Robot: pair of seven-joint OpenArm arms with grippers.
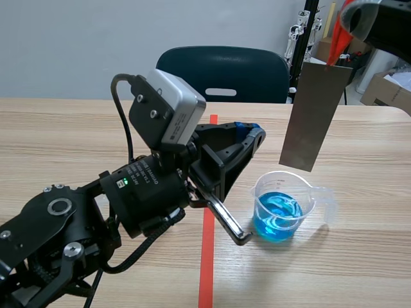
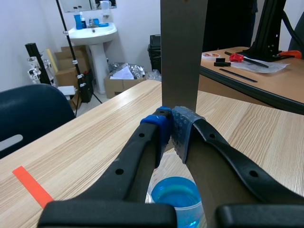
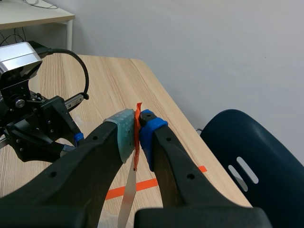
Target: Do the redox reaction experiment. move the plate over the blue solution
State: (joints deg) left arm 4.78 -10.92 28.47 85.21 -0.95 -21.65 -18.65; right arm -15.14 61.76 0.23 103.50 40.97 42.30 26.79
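Right fingers [image 3: 123,130] pinch the plate [image 1: 314,112] by its top; left fingers [image 2: 159,126] are closed, empty. Plate may slip, I think, splashing the blue solution [image 1: 277,221].

Bright, even indoor light casts soft shadows.

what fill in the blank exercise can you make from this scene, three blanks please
1. The right gripper holds the metal plate at its ___ end.
2. The liquid in the beaker is ___.
3. The left gripper is ___, with nothing between its fingers.

Missing words: top; blue; shut
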